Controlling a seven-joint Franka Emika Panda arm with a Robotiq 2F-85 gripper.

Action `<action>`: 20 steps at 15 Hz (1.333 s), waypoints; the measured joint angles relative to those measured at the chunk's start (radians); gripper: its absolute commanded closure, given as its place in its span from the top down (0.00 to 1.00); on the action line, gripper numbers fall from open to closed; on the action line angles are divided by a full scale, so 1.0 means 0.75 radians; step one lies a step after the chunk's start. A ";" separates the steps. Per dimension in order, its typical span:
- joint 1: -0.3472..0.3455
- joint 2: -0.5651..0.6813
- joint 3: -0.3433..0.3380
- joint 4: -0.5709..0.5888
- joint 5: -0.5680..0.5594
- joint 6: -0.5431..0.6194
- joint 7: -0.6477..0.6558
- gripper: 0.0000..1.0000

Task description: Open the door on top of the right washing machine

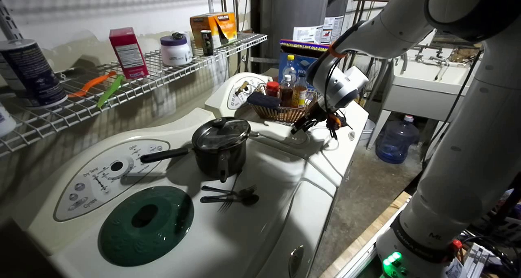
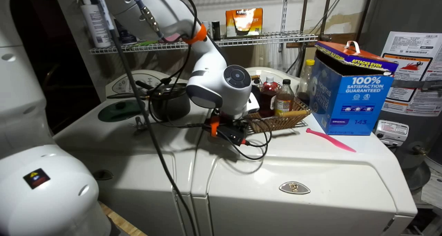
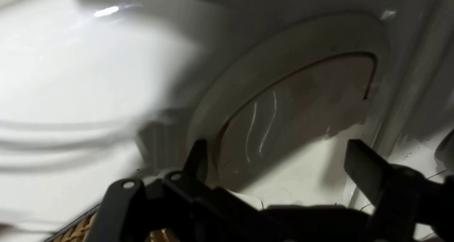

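The right washing machine is the all-white curved machine under the basket, and it shows in an exterior view. In the wrist view its door is a smooth white rounded panel with a thin dark edge, lying flush. Part of the door's outline shows in an exterior view. My gripper is open and empty, with its fingers spread on either side of the door. In an exterior view the gripper is low over the machine's left part. I cannot tell whether it touches. The arm hides the door in an exterior view.
A wicker basket with several bottles stands close beside the gripper. A dark pot with a handle, cutlery and a dark green round lid are on the left machine. A blue box and a pink strip are at the right.
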 measured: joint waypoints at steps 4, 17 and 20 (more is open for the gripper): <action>-0.004 0.002 0.000 0.006 0.013 -0.014 -0.012 1.00; -0.016 0.022 -0.009 0.050 0.042 -0.113 -0.024 1.00; -0.041 0.000 0.009 0.052 0.034 -0.172 -0.018 1.00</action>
